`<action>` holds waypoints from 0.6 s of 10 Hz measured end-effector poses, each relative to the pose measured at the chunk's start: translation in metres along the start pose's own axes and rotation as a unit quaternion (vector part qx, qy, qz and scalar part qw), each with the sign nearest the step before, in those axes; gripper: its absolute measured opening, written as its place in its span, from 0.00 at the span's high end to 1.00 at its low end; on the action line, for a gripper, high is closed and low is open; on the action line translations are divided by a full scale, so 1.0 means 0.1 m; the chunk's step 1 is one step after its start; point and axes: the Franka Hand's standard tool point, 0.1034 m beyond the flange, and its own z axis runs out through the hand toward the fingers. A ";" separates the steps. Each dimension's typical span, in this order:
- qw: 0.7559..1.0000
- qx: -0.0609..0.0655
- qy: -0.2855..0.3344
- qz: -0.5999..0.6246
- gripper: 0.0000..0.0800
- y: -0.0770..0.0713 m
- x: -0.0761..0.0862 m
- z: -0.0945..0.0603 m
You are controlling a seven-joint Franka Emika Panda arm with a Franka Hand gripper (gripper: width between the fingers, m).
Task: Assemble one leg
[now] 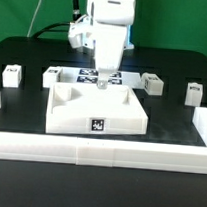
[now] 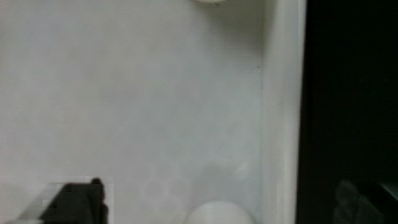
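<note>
Several small white legs stand on the black table: two at the exterior view's left and two at its right. The large white tray lies in the middle, with a tag on its front wall. My gripper is low over the tray's back edge. In the wrist view the gripper is open. One dark finger is over the tray's white floor. The other finger shows faintly over the black table, beyond the tray's wall. No leg is in the wrist view.
The marker board lies just behind the tray, partly hidden by the gripper. A low white border runs along the front and up both sides of the table. A green backdrop stands behind.
</note>
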 end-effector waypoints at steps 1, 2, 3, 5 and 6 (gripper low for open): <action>1.000 0.003 0.002 0.003 0.19 -0.01 -0.01 0.08; 1.000 0.005 0.004 0.004 0.19 -0.03 -0.01 0.12; 1.000 0.004 0.004 0.008 0.19 -0.03 -0.01 0.11; 1.000 0.004 0.004 0.012 0.34 -0.03 0.01 0.11; 1.000 0.005 0.004 0.012 0.51 -0.03 0.01 0.11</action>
